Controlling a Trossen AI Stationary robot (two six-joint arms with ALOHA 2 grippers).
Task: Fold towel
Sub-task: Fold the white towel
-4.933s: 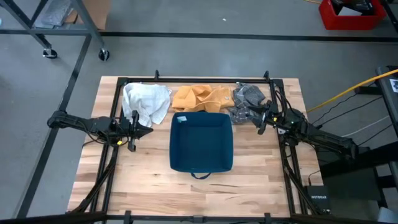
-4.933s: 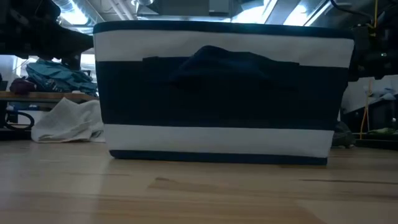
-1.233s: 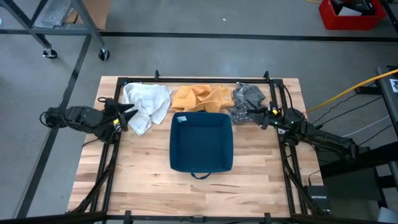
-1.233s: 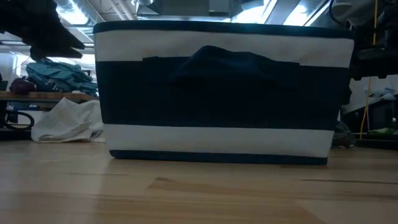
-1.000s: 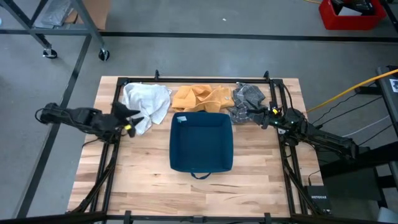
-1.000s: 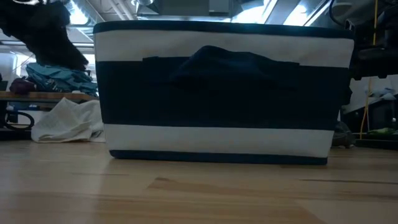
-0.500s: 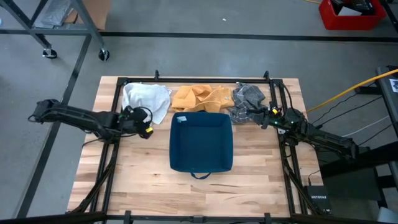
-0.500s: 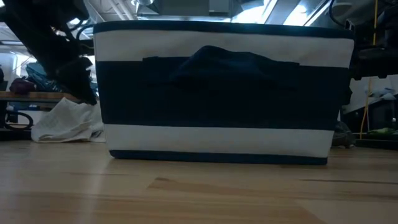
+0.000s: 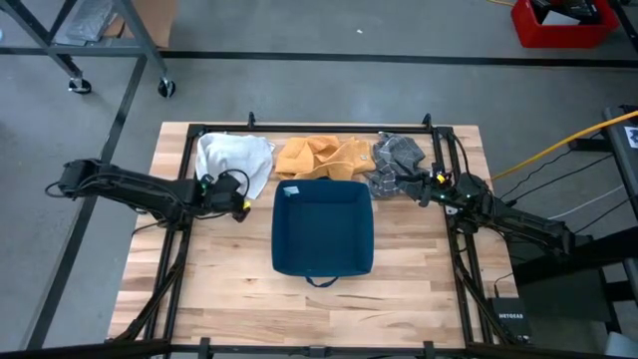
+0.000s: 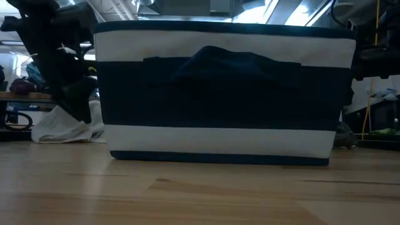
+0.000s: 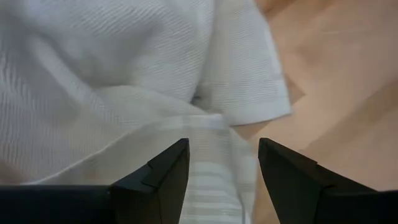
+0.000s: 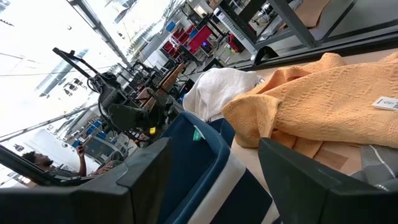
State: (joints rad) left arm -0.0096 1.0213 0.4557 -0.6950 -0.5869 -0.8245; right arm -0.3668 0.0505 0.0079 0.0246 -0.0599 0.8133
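Since a second ago my left gripper [image 9: 236,202] has swung in over the near corner of the white towel [image 9: 235,160], which lies crumpled at the table's [image 9: 229,289] far left beside the blue bin [image 9: 322,229]. Left wrist view: fingers [image 11: 163,176] spread, towel between them, ungripped. Right wrist view: right gripper [image 12: 211,168] gaping, empty, near the orange towel [image 12: 311,106].

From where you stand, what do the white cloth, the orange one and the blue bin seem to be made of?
The white towel looks like soft woven cotton: fine ribbed lines, limp folds. The orange towel seems a thicker knit or waffle weave with a raised pattern and a sewn label. The bin appears to be stiffened fabric, navy with white bands and a cloth handle. The table looks like pale jointed wood planks.
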